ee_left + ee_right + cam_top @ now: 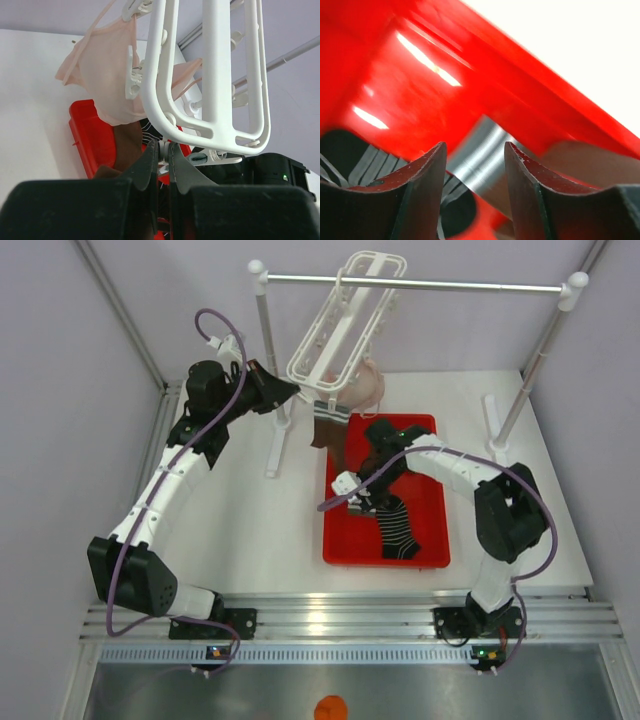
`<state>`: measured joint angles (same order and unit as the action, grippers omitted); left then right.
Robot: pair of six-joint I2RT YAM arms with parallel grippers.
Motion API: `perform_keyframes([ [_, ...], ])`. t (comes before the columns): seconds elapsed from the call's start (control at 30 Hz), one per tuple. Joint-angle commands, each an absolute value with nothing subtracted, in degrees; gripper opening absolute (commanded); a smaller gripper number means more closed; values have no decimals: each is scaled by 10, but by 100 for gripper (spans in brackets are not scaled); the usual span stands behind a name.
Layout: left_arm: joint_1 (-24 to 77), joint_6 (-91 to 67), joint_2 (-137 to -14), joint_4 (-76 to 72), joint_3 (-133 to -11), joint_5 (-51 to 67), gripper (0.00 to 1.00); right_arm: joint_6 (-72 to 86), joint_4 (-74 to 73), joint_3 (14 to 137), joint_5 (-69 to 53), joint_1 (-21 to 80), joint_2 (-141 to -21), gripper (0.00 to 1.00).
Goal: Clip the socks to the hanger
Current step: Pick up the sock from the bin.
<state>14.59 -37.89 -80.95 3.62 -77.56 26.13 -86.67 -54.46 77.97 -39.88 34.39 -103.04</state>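
The white lattice hanger (345, 325) hangs tilted from the metal crossbar. A dark brown sock with a striped cuff (330, 427) dangles from its low end. My left gripper (287, 395) is at that low corner. In the left wrist view it (165, 149) is shut on a small white peg under the hanger frame (210, 75), with the brown sock (130, 145) just behind. My right gripper (362, 498) is down in the red tray (432, 440), beside a black striped sock (400, 527). In the right wrist view it (475, 150) is open, with a blurred grey-white sock cuff (487, 134) between the jaws.
A pale pink fabric item (367, 385) is clipped to the hanger and also shows in the left wrist view (107, 75). The white-posted stand (262, 340) with its crossbar (470, 284) spans the back. The red tray wall (485, 75) fills the right wrist view.
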Motion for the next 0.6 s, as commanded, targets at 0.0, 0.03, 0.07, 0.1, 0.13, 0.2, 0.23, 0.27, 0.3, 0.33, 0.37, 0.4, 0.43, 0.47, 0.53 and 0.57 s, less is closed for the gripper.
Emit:
perform_keyframes([
  [0.0, 143, -387, -809, 26, -767, 277, 0, -976, -514, 773, -351, 335, -1025, 50],
  [0.03, 142, -387, -809, 26, -767, 277, 0, -1010, -516, 775, -342, 336, -1032, 50],
  [0.07, 143, -388, -809, 26, -767, 277, 0, -1021, -515, 777, -335, 336, -1045, 50],
  [0.1, 143, -388, -810, 25, -767, 277, 0, -1027, -514, 780, -330, 337, -1054, 51],
  [0.13, 143, -388, -811, 26, -767, 278, 0, -1034, -519, 792, -317, 337, -1064, 52],
  [0.2, 143, -386, -811, 26, -769, 278, 0, -1037, -522, 803, -296, 338, -1098, 57],
  [0.23, 142, -385, -811, 30, -772, 278, 0, -1036, -525, 812, -288, 338, -1108, 58],
  [0.27, 142, -383, -812, 32, -773, 277, 0, -1035, -529, 816, -280, 338, -1129, 61],
  [0.3, 142, -382, -814, 33, -774, 277, 0, -1031, -535, 820, -268, 338, -1138, 63],
  [0.33, 142, -382, -815, 34, -777, 278, 0, -1025, -542, 830, -265, 338, -1149, 65],
  [0.37, 142, -382, -816, 34, -780, 277, 0, -1013, -557, 838, -258, 338, -1164, 67],
  [0.4, 142, -382, -816, 34, -780, 277, 0, -1007, -564, 839, -253, 339, -1172, 67],
  [0.43, 142, -386, -817, 33, -780, 278, 0, -1003, -569, 842, -248, 340, -1178, 67],
  [0.47, 142, -387, -817, 33, -779, 279, 0, -1001, -577, 842, -239, 346, -1187, 62],
  [0.53, 142, -390, -819, 31, -777, 279, 0, -994, -579, 841, -223, 352, -1191, 51],
  [0.57, 142, -391, -820, 29, -777, 279, 0, -994, -589, 843, -222, 355, -1194, 35],
])
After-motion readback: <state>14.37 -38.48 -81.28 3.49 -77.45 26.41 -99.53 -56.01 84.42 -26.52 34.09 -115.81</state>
